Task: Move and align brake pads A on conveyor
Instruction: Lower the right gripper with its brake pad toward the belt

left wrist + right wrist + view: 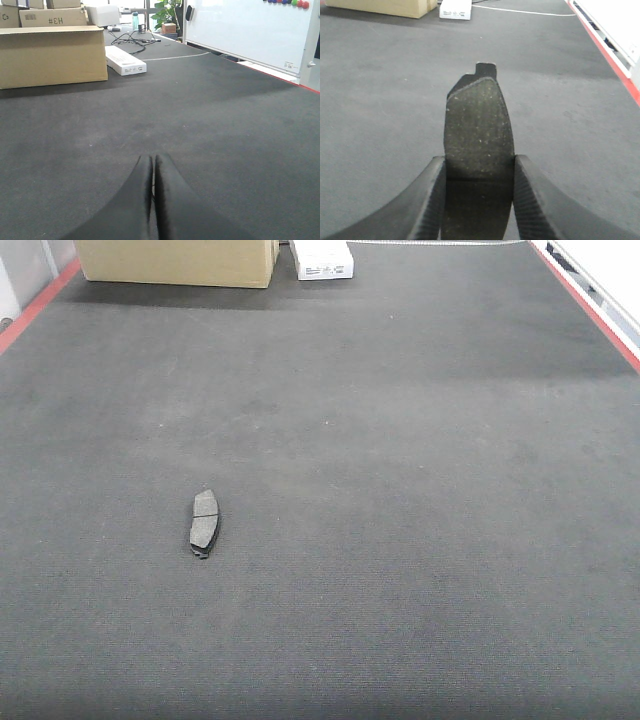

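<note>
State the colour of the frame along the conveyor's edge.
Red. The conveyor frame shows best in the right wrist view.

Front view high over the conveyor (400,440); wrist views low along it.

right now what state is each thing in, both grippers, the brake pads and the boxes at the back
left gripper, shut, empty
right gripper, shut on a dark grey curved brake pad
second dark grey brake pad, lying loose on the dark grey felt conveyor belt
brown cardboard box, closed, standing at the belt's far end
flat white carton, lying beside the box
</note>
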`<state>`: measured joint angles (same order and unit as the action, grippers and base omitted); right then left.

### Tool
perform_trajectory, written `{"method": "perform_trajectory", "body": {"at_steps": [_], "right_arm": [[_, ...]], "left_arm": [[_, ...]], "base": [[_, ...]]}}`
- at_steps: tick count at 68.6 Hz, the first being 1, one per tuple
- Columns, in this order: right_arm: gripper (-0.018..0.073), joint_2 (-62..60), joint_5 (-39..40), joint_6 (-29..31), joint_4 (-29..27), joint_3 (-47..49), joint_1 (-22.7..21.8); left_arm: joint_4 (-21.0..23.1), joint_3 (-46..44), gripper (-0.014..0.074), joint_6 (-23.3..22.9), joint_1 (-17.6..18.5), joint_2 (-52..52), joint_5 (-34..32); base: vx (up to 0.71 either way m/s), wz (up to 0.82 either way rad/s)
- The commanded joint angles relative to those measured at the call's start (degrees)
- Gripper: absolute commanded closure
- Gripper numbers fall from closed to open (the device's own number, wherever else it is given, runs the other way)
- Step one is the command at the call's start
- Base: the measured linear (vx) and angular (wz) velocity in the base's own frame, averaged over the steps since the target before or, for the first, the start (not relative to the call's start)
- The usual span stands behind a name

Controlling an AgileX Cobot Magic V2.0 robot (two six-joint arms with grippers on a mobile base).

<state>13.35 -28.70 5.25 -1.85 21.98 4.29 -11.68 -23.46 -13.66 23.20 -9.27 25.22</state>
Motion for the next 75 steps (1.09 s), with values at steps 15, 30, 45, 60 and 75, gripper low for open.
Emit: {"method": "perform_trajectory", "body": {"at_steps": [15, 30, 45, 60, 75], "right_arm": [[0.0551, 18.49, 9.09, -5.25, 0.03, 6.48, -0.33], [0.0551, 39.75, 13.13, -5.25, -0.02, 15.2, -0.33], [0.0547, 56.98, 17.88, -5.25, -0.52, 23.67, -0.16], [0.0538, 72.06, 16.14, -5.25, -1.48, 34.73, 6.83], [0.0529, 83.95, 10.54, -8.92, -3.16, 45.41, 10.58]], "left_arm": [[-0.37, -1.18, 0.0603, -0.05, 0.23, -0.66, -4.57], [-0.37, -1.18, 0.0603, -0.05, 0.23, -0.66, -4.19], [-0.37, -1.18, 0.0603, -0.05, 0.23, -0.66, -4.02], [-0.37, -1.18, 0.0603, -0.05, 0.23, -0.66, -3.9], [-0.37, -1.18, 0.0603, -0.05, 0.23, -0.66, -3.63]], "base": [[0.0, 0.0], [0.0, 0.0], [0.0, 0.0], [0.0, 0.0], [0.0, 0.0]]}}
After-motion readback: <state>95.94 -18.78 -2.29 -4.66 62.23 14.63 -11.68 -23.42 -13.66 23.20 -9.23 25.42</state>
